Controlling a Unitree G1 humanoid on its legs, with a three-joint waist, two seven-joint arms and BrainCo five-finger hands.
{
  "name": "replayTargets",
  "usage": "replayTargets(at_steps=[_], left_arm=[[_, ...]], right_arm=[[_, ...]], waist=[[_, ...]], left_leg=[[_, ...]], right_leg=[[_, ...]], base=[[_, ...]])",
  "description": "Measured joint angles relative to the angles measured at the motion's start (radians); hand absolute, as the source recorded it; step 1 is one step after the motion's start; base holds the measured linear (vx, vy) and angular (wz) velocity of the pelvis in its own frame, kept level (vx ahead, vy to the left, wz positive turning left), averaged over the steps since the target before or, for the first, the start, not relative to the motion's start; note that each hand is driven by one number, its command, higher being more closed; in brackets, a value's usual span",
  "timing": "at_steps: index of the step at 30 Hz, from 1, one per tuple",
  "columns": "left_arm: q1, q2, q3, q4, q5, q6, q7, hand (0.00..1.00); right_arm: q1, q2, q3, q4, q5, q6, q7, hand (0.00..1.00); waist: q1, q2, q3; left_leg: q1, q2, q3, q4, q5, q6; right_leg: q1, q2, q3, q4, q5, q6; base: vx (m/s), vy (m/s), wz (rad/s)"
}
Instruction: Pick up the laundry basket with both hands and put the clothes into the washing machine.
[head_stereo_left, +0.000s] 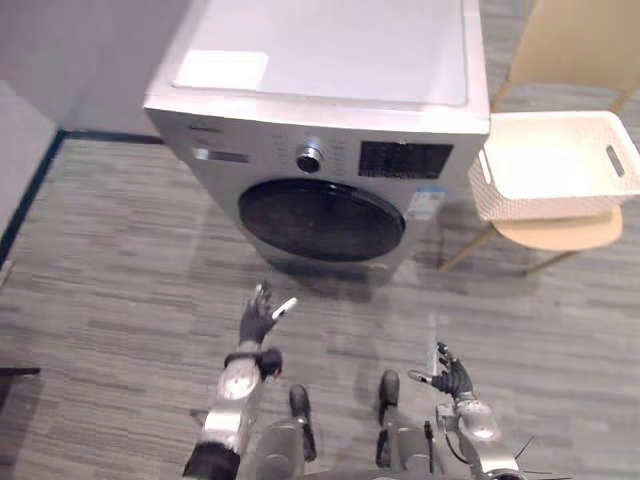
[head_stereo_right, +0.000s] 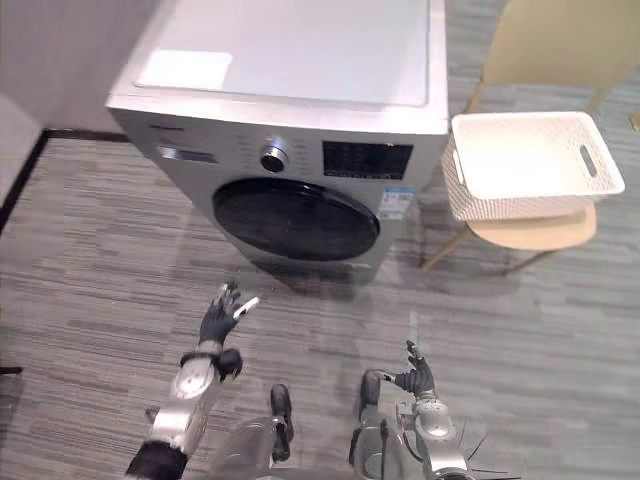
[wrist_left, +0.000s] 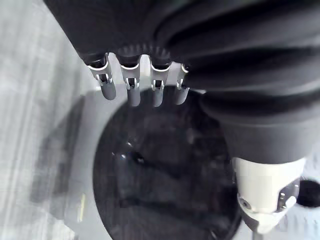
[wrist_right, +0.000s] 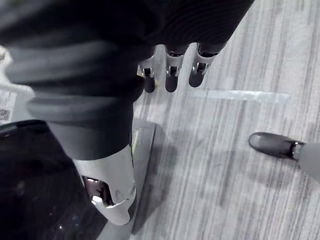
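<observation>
A white perforated laundry basket (head_stereo_left: 553, 165) with slot handles sits on a light wooden chair (head_stereo_left: 560, 232) to the right of the silver washing machine (head_stereo_left: 330, 110). The machine's round dark door (head_stereo_left: 320, 218) is closed. No clothes are visible in the basket from here. My left hand (head_stereo_left: 259, 318) is raised low in front of the machine, below the door, with its fingers (wrist_left: 131, 85) straight and nothing in them. My right hand (head_stereo_left: 455, 379) hangs lower and to the right over the floor, with relaxed fingers (wrist_right: 171, 76), also empty. Both hands are well apart from the basket.
Grey striped carpet (head_stereo_left: 120, 270) lies all around. A wall with a dark baseboard (head_stereo_left: 30, 185) runs along the left. The chair's tall backrest (head_stereo_left: 580, 45) rises behind the basket. A strip of tape (wrist_right: 240, 96) marks the floor near my right hand.
</observation>
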Motion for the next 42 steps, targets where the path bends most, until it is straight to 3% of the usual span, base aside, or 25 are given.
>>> replayTargets(at_steps=[5,6,8,10,13,15,17,18,20,21,22,23,26,27,28,30,31,32,33,34,36,37,38,40,42], left_arm=[[0.062,-0.013,0.082,0.191,0.004,0.003,-0.024,0.00],[0.064,-0.013,0.092,0.200,0.004,0.003,-0.024,0.00],[0.067,-0.011,0.133,0.261,0.026,0.004,-0.021,0.00],[0.087,0.003,0.159,0.297,0.058,0.005,-0.020,0.00],[0.142,0.032,0.206,0.322,0.072,0.006,-0.024,0.00],[0.186,0.025,0.242,0.322,0.083,0.006,-0.025,0.00],[0.214,0.030,0.260,0.321,0.090,0.007,-0.025,0.00],[0.221,0.035,0.262,0.319,0.090,0.007,-0.024,0.00],[0.219,0.027,0.257,0.300,0.090,0.007,-0.022,0.00],[0.207,0.035,0.251,0.270,0.089,0.005,-0.019,0.00],[0.199,0.039,0.251,0.266,0.089,0.005,-0.017,0.00],[0.178,0.042,0.248,0.250,0.088,0.003,-0.012,0.00],[0.119,0.044,0.218,0.248,0.065,-0.001,0.003,0.00],[0.094,0.039,0.203,0.250,0.058,-0.002,0.004,0.00],[0.082,0.037,0.201,0.253,0.058,-0.004,0.004,0.00],[0.051,0.035,0.177,0.257,0.058,-0.013,0.007,0.00],[0.059,0.029,0.157,0.259,0.060,-0.020,0.006,0.00],[0.061,0.023,0.151,0.261,0.060,-0.020,0.006,0.00],[0.066,0.004,0.143,0.267,0.060,-0.020,0.005,0.00],[0.078,-0.005,0.146,0.275,0.060,-0.020,0.007,0.00],[0.082,-0.017,0.158,0.277,0.061,-0.018,0.008,0.00],[0.086,-0.025,0.171,0.276,0.061,-0.018,0.007,0.00],[0.086,-0.022,0.173,0.276,0.061,-0.018,0.005,0.00],[0.063,-0.022,0.172,0.274,0.062,-0.019,0.002,0.00],[0.043,-0.025,0.172,0.273,0.066,-0.020,0.000,0.00]], right_arm=[[-0.006,0.001,-0.001,0.067,-0.002,-0.001,-0.001,0.00],[-0.005,0.001,-0.003,0.068,0.000,-0.001,-0.001,0.00],[-0.003,-0.006,-0.033,0.082,0.017,0.000,-0.011,0.00],[-0.016,-0.008,-0.033,0.100,0.029,0.006,-0.013,0.00],[-0.045,-0.010,-0.015,0.094,0.035,0.010,0.005,0.00],[-0.070,-0.013,0.000,0.094,0.034,0.012,0.011,0.00],[-0.064,-0.014,0.028,0.095,0.034,0.012,0.014,0.00],[-0.058,-0.016,0.038,0.096,0.032,0.016,0.023,0.00],[-0.058,-0.028,0.056,0.096,0.025,0.018,0.031,0.00],[-0.059,-0.020,0.059,0.096,0.025,0.018,0.031,0.00],[-0.059,-0.017,0.060,0.096,0.025,0.017,0.031,0.00],[-0.066,-0.015,0.062,0.090,0.025,0.016,0.030,0.00],[-0.076,-0.024,0.060,0.027,0.027,0.015,0.026,0.00],[-0.077,-0.032,0.060,-0.002,0.028,0.013,0.027,0.00],[-0.078,-0.036,0.061,-0.011,0.028,0.013,0.027,0.00],[-0.081,-0.051,0.059,-0.022,0.027,0.013,0.027,0.00],[-0.079,-0.065,0.059,-0.023,0.026,0.014,0.027,0.00],[-0.073,-0.073,0.059,-0.022,0.026,0.015,0.027,0.00],[-0.086,-0.089,0.058,-0.023,0.026,0.015,0.029,0.00],[-0.101,-0.085,0.058,-0.023,0.026,0.015,0.029,0.00],[-0.100,-0.074,0.061,-0.022,0.025,0.016,0.030,0.00],[-0.094,-0.069,0.068,-0.023,0.026,0.016,0.030,0.00],[-0.091,-0.058,0.073,-0.023,0.026,0.015,0.029,0.00],[-0.091,-0.049,0.059,-0.025,0.028,0.013,0.027,0.00],[-0.086,-0.054,0.032,-0.024,0.028,0.009,0.027,0.00]], waist=[[0.012,0.004,-0.020],[0.011,0.005,-0.023],[0.011,0.010,-0.028],[0.037,0.002,-0.029],[0.067,-0.018,-0.027],[0.068,-0.017,-0.028],[0.066,-0.037,-0.032],[0.065,-0.046,-0.037],[0.061,-0.051,-0.032],[0.057,-0.035,-0.026],[0.054,-0.030,-0.023],[0.052,-0.041,-0.019],[0.032,-0.059,-0.010],[0.021,-0.054,0.001],[0.013,-0.053,0.007],[-0.007,-0.070,0.024],[-0.027,-0.058,0.027],[-0.033,-0.049,0.028],[-0.012,-0.010,0.026],[-0.002,0.009,0.024],[-0.002,0.010,0.024],[0.009,0.009,0.026],[0.022,-0.004,0.031],[0.008,-0.024,0.029],[0.006,-0.028,0.029]], left_leg=[[-0.002,-0.038,-0.114,-0.057,0.051,0.013],[-0.009,-0.036,-0.105,-0.063,0.049,0.021],[-0.028,-0.005,0.020,-0.061,0.063,0.021],[-0.022,-0.013,0.023,-0.060,0.089,0.031],[-0.025,-0.050,0.020,0.006,0.028,0.054],[-0.061,-0.064,0.018,0.129,-0.064,0.081],[-0.080,-0.089,0.013,0.228,-0.139,0.099],[-0.079,-0.113,-0.016,0.269,-0.181,0.114],[-0.066,-0.142,-0.053,0.284,-0.202,0.136],[-0.027,-0.144,-0.124,0.280,-0.200,0.149],[-0.019,-0.145,-0.149,0.277,-0.202,0.152],[0.004,-0.151,-0.201,0.261,-0.204,0.156],[0.075,-0.192,-0.334,0.213,-0.208,0.165],[0.117,-0.204,-0.396,0.194,-0.211,0.168],[0.133,-0.212,-0.428,0.189,-0.211,0.168],[0.203,-0.243,-0.531,0.172,-0.221,0.155],[0.236,-0.245,-0.589,0.178,-0.254,0.139],[0.250,-0.238,-0.603,0.183,-0.260,0.128],[0.241,-0.204,-0.593,0.214,-0.261,0.108],[0.197,-0.177,-0.530,0.308,-0.237,0.049],[0.121,-0.135,-0.398,0.488,-0.171,-0.038],[0.073,-0.079,-0.297,0.616,-0.094,-0.035],[0.022,0.000,-0.180,0.736,-0.082,-0.005],[-0.027,0.049,-0.088,0.739,-0.139,0.018],[-0.043,0.070,-0.029,0.572,-0.172,0.002]], right_leg=[[0.067,-0.042,-0.183,0.032,-0.053,0.016],[0.068,-0.048,-0.206,0.038,-0.060,0.017],[0.086,-0.075,-0.305,0.064,-0.081,0.038],[0.097,-0.095,-0.321,0.085,-0.096,0.050],[0.119,-0.138,-0.323,0.115,-0.123,0.079],[0.112,-0.184,-0.311,0.211,-0.198,0.121],[0.098,-0.247,-0.305,0.336,-0.265,0.144],[0.081,-0.297,-0.292,0.466,-0.291,0.106],[-0.029,-0.339,-0.177,0.711,-0.230,-0.016],[-0.121,-0.316,-0.055,0.901,-0.224,-0.002],[-0.138,-0.293,-0.045,0.927,-0.268,0.015],[-0.172,-0.237,-0.034,0.939,-0.334,0.010],[-0.264,-0.124,-0.010,0.757,-0.363,0.004],[-0.299,-0.080,0.032,0.615,-0.330,0.034],[-0.304,-0.070,0.052,0.549,-0.306,0.045],[-0.306,-0.070,0.145,0.342,-0.177,0.078],[-0.296,-0.072,0.181,0.359,-0.063,0.048],[-0.297,-0.060,0.183,0.392,-0.042,0.011],[-0.298,-0.051,0.149,0.432,-0.081,-0.010],[-0.279,-0.034,0.110,0.445,-0.116,-0.037],[-0.219,-0.011,0.065,0.425,-0.140,-0.063],[-0.155,0.017,0.044,0.390,-0.153,-0.080],[-0.077,0.040,0.025,0.341,-0.166,-0.099],[-0.011,0.033,-0.016,0.285,-0.165,-0.099],[0.038,0.018,-0.046,0.252,-0.165,-0.098]], base=[[-0.03,0.027,0.98],[-0.04,0.072,1.38],[0.01,0.083,1.40],[0.06,0.119,0.61],[0.08,0.139,0.16],[0.09,0.181,0.14],[0.15,0.184,0.31],[0.25,0.194,0.51],[0.27,0.177,0.73],[0.28,0.121,0.95],[0.36,0.076,1.26],[0.35,0.007,1.09],[0.44,-0.049,1.52],[0.43,-0.134,1.65],[0.47,-0.201,1.86],[0.48,-0.277,2.03],[0.38,-0.255,1.75],[0.50,-0.325,1.34],[0.51,-0.275,0.56],[0.60,-0.324,0.49],[0.41,-0.228,0.41],[0.49,-0.255,0.23],[0.47,-0.235,0.22],[0.37,-0.153,0.48],[0.24,-0.041,0.45]])
